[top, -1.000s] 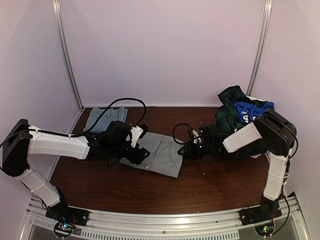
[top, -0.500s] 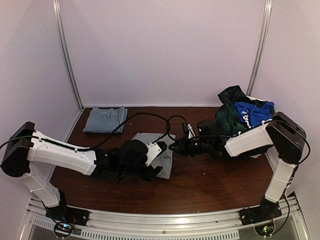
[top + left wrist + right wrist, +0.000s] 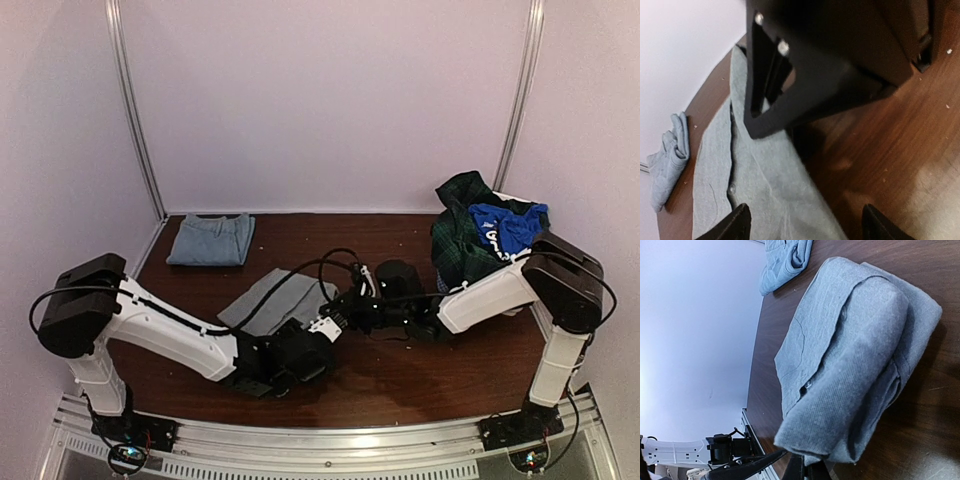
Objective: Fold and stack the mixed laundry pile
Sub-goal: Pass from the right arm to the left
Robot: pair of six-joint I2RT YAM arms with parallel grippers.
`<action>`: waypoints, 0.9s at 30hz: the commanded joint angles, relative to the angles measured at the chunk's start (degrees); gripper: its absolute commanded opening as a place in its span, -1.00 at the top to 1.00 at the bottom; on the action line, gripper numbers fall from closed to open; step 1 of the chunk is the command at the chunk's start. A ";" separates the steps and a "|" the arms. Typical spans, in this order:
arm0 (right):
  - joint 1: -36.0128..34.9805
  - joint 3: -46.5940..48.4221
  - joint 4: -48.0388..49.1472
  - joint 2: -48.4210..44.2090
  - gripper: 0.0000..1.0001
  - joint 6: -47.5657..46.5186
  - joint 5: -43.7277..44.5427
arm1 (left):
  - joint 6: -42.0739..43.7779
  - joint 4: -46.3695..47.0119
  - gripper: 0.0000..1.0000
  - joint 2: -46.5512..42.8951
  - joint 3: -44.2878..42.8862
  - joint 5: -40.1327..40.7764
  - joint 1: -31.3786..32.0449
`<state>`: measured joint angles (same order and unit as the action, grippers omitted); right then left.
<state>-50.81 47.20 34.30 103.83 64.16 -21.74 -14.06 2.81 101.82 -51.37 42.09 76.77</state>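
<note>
Noted grey shirt (image 3: pixel 268 298) mid-frame, folded narrower than second ago. Found right gripper (image 3: pixel 347 312) clamped tight on its right edge; left gripper (image 3: pixel 807 229) spread wide, empty, shifted to lower centre. Spotted mixed laundry pile (image 3: pixel 480 240) upper right, untouched. Reckon fold half done, heap waiting.

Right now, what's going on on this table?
A grey shirt is being folded in the middle of the table. The right fingers are shut on its edge, with part of it doubled over. The left fingers are open over the shirt, holding nothing. The pile sits at the back right, and a folded stack at the back left.
</note>
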 commanded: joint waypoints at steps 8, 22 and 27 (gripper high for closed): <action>-2.66 0.53 3.89 1.44 1.00 6.20 3.84 | -7.65 -18.73 -0.57 9.60 -13.05 22.15 1.81; -3.44 0.00 3.98 0.35 1.00 8.26 4.54 | -12.72 -28.66 0.62 12.56 -15.42 25.45 -0.14; -2.78 0.38 5.15 1.46 0.63 8.78 3.70 | -4.68 -20.35 1.00 8.94 -11.60 22.22 0.52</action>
<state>-52.75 47.20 34.96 105.25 72.97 -15.16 -24.53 -18.92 113.10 -67.00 66.59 79.24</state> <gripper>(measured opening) 0.113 0.015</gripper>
